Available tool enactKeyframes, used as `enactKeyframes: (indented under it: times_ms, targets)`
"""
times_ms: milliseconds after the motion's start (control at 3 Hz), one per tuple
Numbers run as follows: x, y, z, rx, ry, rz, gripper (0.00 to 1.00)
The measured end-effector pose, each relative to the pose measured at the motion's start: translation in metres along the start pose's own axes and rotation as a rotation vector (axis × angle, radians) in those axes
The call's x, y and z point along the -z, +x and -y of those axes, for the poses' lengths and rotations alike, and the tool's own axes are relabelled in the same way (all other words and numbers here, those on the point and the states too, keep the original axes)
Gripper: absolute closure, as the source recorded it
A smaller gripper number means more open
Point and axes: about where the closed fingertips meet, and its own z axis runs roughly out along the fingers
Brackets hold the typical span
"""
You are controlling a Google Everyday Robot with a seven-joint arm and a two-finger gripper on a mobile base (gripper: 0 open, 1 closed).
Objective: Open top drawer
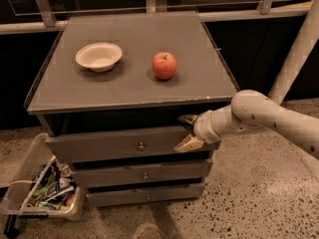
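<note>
Reaching in from the right, the arm is holding the gripper (180,133) at the right end of the top drawer (99,147), whose front is running leftward from the fingers (189,144). The fingers are standing spread, one above the front's upper edge and one against its face, not visibly clamping. The knob (141,146) is sitting well left of them. A clean pull is probably requiring a firm hook and a straight outward draw, since pulling off-centre is risking a skewed drawer.
</note>
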Motion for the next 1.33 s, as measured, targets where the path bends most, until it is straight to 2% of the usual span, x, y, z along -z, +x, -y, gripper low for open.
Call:
enactKeyframes:
  times_ms: [667, 1000, 1333]
  targets:
    - [0.006, -0.0057, -0.0003, 0.0, -0.008, 0.007, 0.87]
    - [0.0077, -0.0064, 0.0001, 0.0, -0.008, 0.007, 1.0]
    - [0.0076, -0.0064, 0.0001, 0.0, -0.009, 0.007, 0.87]
